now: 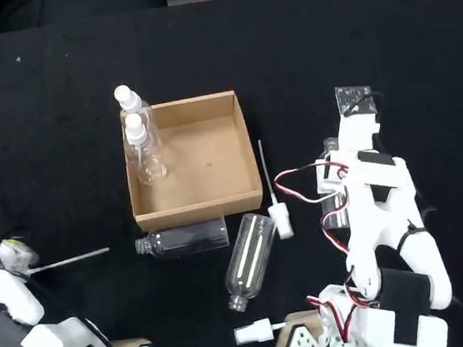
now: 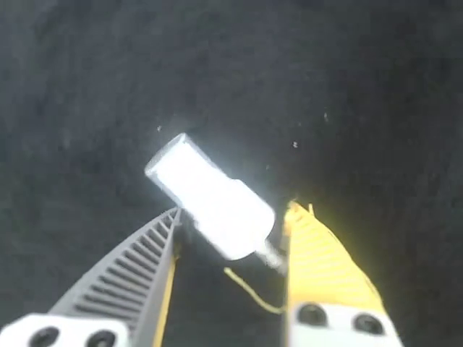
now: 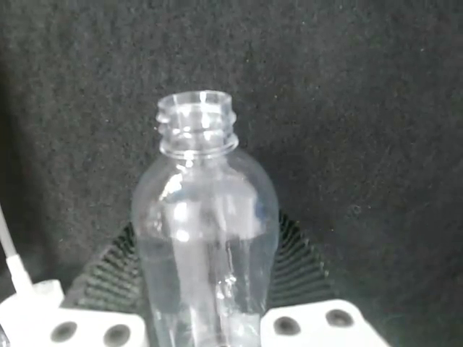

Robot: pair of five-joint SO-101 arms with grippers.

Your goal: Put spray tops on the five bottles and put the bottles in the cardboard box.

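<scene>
My left gripper is part open around a white spray top, which lies between its grey and yellow fingers. In the high view this arm is at the table's front left, and the top's thin tube points right. My right gripper is shut on a clear bottle with a bare threaded neck. The bottle is at the right of the table. Two capped bottles stand in the cardboard box. Two uncapped bottles lie in front of the box.
A loose spray top lies right of the box, its tube along the box wall. Another spray top lies near the front edge between the arm bases. The table is covered with black cloth.
</scene>
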